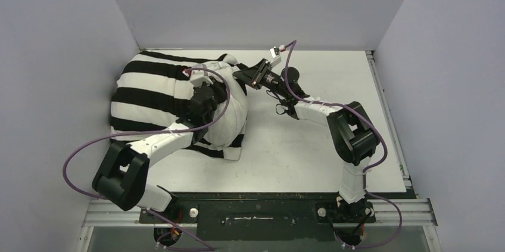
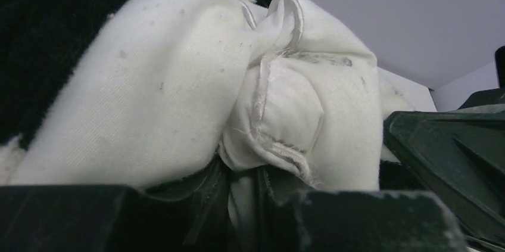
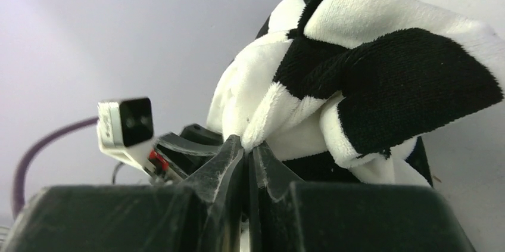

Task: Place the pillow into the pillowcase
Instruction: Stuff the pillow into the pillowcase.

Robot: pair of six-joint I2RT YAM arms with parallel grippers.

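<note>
The black-and-white striped pillowcase (image 1: 149,91) lies bunched at the table's left, against the left wall. The off-white pillow (image 1: 235,115) bulges out of its right end, most of it hidden inside. My left gripper (image 1: 221,88) lies on top of that end, opening around a fold of the pillow (image 2: 178,97) near a seamed corner, with black pillowcase pile (image 2: 53,37) beside it. In the left wrist view the gripper (image 2: 244,183) is opening, with white cloth between its fingers. My right gripper (image 1: 245,77) is just right of it, and in its own view the gripper (image 3: 249,148) is shut on the pillowcase (image 3: 405,79) edge.
Grey walls close the table (image 1: 321,145) at left, back and right. Purple cables (image 1: 77,156) loop from both arms. The left wrist camera (image 3: 125,122) sits right beside the right gripper. A black rail (image 1: 262,204) runs along the near edge.
</note>
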